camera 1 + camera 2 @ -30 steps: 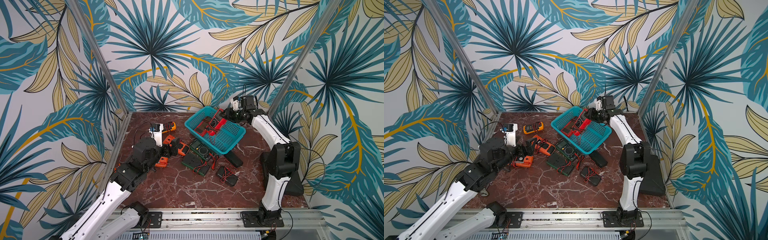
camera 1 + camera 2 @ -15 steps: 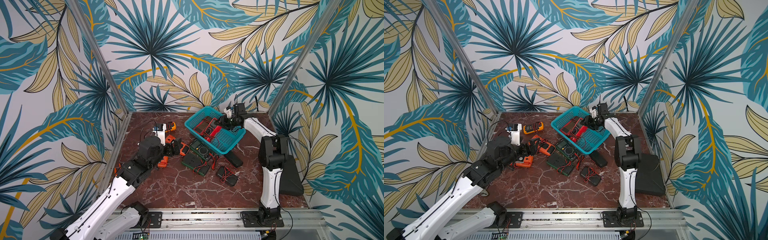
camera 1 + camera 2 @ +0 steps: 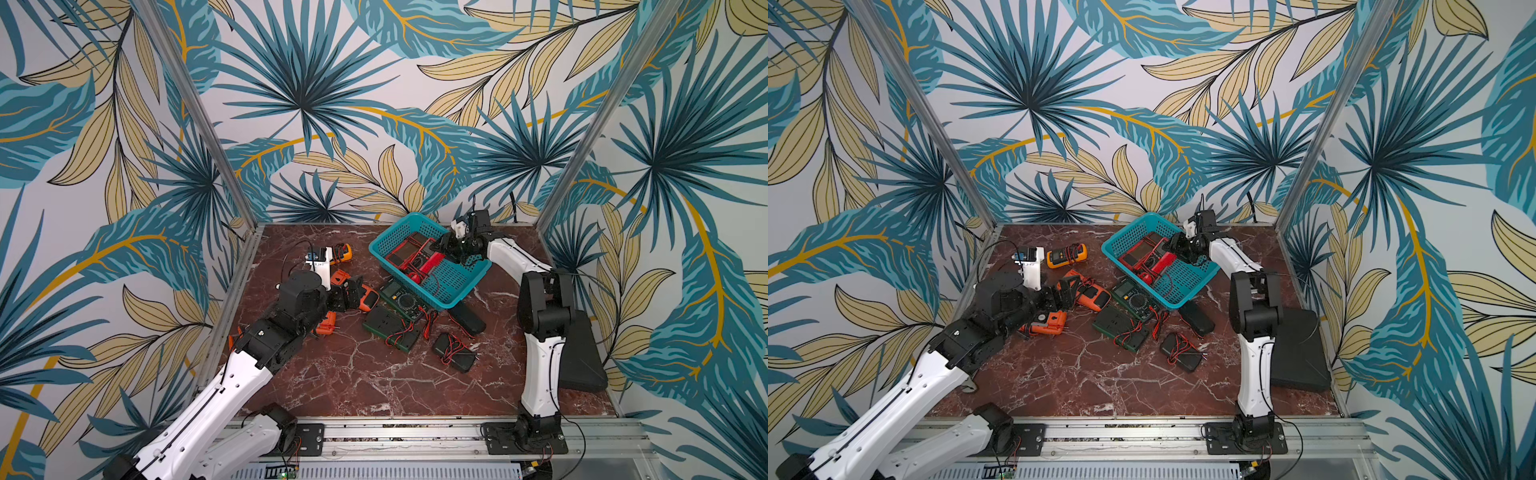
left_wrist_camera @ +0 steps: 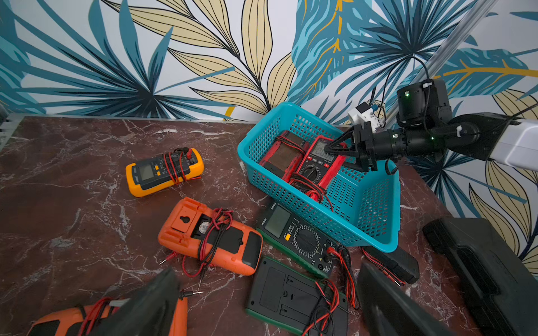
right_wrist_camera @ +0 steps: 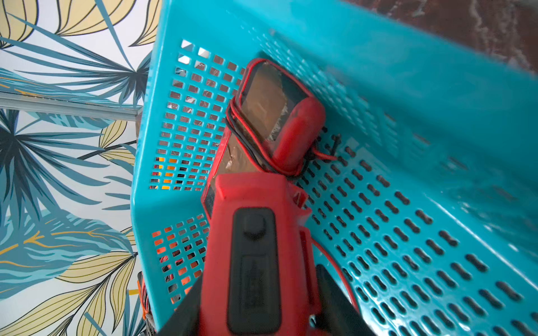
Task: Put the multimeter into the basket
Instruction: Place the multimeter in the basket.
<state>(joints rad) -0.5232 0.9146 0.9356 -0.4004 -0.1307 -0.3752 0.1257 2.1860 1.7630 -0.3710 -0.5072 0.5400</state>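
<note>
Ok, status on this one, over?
Left pincer open, empty. Right pincer astride red multimeter inside basket, grip unclear. Second red meter alongside, no block.

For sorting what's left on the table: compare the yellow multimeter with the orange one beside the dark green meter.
The yellow multimeter lies face up, screen showing; the orange multimeter lies back up. The yellow one's leads are wound tight; the orange one's hang looser, probe tips on the table. The yellow one sits apart; the orange one lies beside the dark green meter. Both are outside the basket.
</note>
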